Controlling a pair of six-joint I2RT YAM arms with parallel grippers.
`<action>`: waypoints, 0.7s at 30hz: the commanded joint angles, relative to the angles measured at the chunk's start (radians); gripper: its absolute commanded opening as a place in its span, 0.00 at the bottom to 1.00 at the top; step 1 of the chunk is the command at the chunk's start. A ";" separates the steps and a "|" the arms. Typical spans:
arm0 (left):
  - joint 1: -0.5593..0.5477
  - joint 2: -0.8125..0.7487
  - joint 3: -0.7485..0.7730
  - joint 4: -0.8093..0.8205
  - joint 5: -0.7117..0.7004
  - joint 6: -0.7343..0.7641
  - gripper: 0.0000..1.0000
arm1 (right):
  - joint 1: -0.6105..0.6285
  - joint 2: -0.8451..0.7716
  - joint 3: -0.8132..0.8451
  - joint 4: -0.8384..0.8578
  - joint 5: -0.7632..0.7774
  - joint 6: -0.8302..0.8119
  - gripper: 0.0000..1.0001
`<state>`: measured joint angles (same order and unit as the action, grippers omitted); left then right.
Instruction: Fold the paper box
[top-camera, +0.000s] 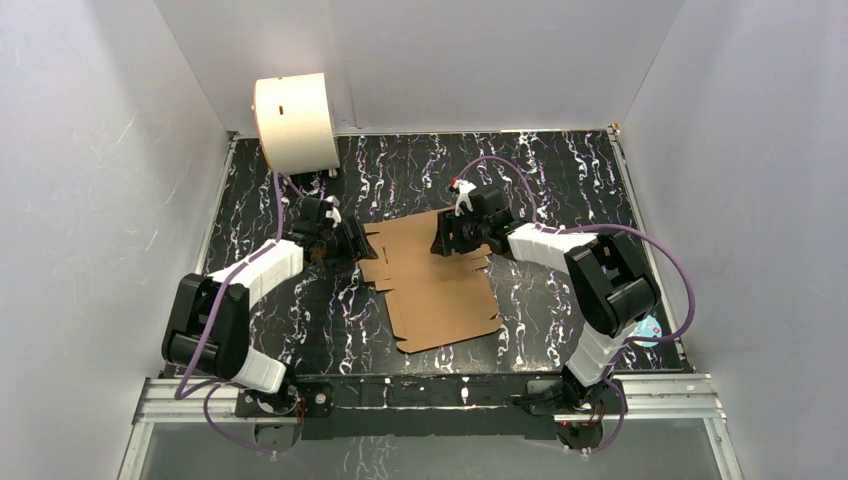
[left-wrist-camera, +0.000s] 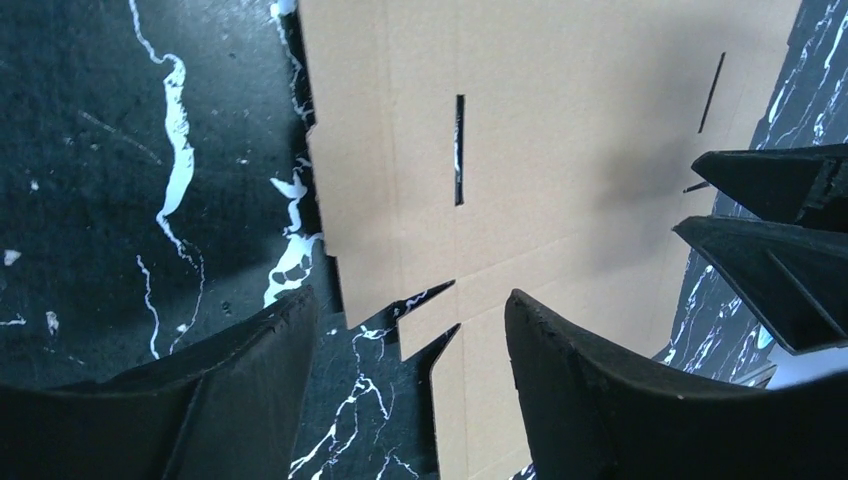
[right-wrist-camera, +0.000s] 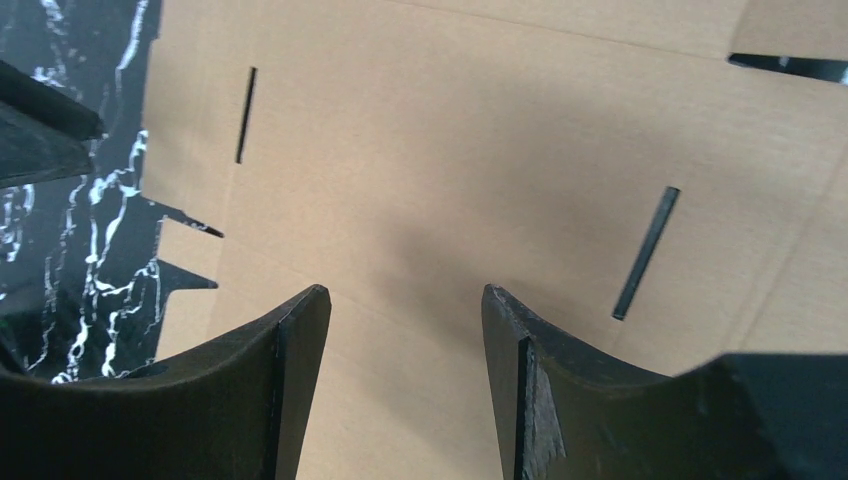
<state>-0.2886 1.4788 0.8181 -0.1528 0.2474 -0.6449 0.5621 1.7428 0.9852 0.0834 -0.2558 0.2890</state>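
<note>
Hovering low with the left gripper (left-wrist-camera: 410, 300) over the notched left edge of the paper box (left-wrist-camera: 560, 120), with jaws parted and gripping nothing. Hovering likewise with the right gripper (right-wrist-camera: 405, 292) over the far right part of the same sheet, again with jaws parted and nothing between them. Showing the paper box lying flat and unfolded in the middle of the black marbled table (top-camera: 560, 180), between the two grippers, well apart from the cream drum (top-camera: 295, 120) at the far left corner.
</note>
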 joint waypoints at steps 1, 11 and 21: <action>0.025 -0.037 -0.027 0.037 0.016 -0.032 0.64 | 0.002 -0.047 -0.027 0.182 -0.095 0.054 0.67; 0.034 0.090 -0.023 0.095 0.013 -0.038 0.53 | 0.002 0.009 -0.062 0.265 -0.144 0.088 0.67; 0.035 0.124 -0.012 0.112 0.035 -0.030 0.36 | 0.004 0.070 -0.077 0.287 -0.135 0.103 0.67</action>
<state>-0.2569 1.5982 0.7933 -0.0429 0.2596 -0.6823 0.5632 1.7897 0.9241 0.3149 -0.3847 0.3805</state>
